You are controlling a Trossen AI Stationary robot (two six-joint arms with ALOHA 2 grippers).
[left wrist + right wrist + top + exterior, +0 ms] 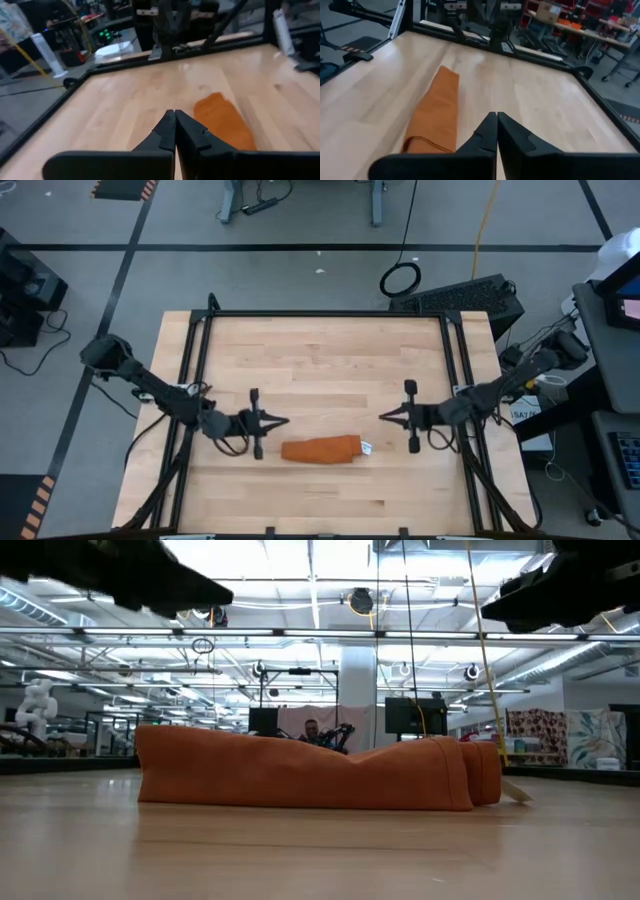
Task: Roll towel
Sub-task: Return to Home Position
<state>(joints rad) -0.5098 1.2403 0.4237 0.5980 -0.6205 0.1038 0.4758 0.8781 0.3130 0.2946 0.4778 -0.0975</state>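
**A:** Where does the towel (320,450) lie?

**B:** On the wooden table (330,355), about midway along its length. It is closer to the long edge at the bottom of the high view than to the opposite one. It is rolled into a long, low bundle that runs parallel to that edge, with the white tag (366,448) sticking out at the end nearer the right arm.

**A:** And the left gripper (284,421)?

**B:** It hangs over the table just beside the untagged end of the towel, on the side toward the table's middle, and does not touch the cloth. Its two fingers are pressed together with nothing between them. In the left wrist view the joined tips (174,114) point across bare wood, and the towel (222,122) lies off to one side of them.

**A:** The right gripper (384,417)?

**B:** It faces the left one from the other side and sits past the tagged end, also toward the table's middle and clear of the cloth. Its jaws are likewise closed on nothing. The right wrist view shows the meeting fingertips (497,116) with the towel (437,112) stretched out beside them, apart.

**A:** What does the low view show?

**B:** The towel (300,775) rests flat on the wood. Both arms are only dark shapes high above it.
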